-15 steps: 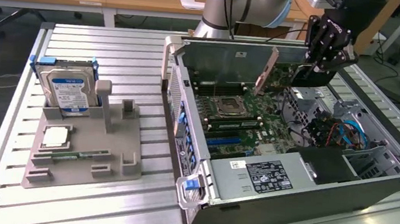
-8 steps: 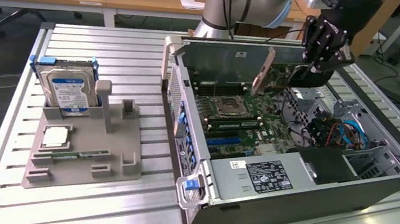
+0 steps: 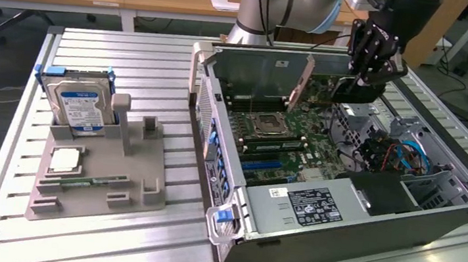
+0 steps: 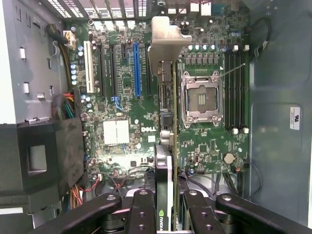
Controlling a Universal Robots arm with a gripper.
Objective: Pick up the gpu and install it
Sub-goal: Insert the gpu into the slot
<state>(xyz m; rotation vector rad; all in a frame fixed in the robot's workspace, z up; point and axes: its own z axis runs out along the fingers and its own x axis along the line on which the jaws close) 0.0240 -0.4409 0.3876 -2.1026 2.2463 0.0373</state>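
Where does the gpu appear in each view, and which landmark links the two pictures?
Exterior view: the gpu hangs over the open case, towards the exterior view's right.
Wrist view: the gpu stands edge-on over the motherboard, beside the CPU socket.
Shared landmark: the CPU socket.

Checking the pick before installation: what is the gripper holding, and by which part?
The gripper holds the gpu by its faces, at the end opposite its silver bracket.

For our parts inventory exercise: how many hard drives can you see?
1: the hard drive stands upright in the grey holder on the exterior view's left. Others may hide inside the case.
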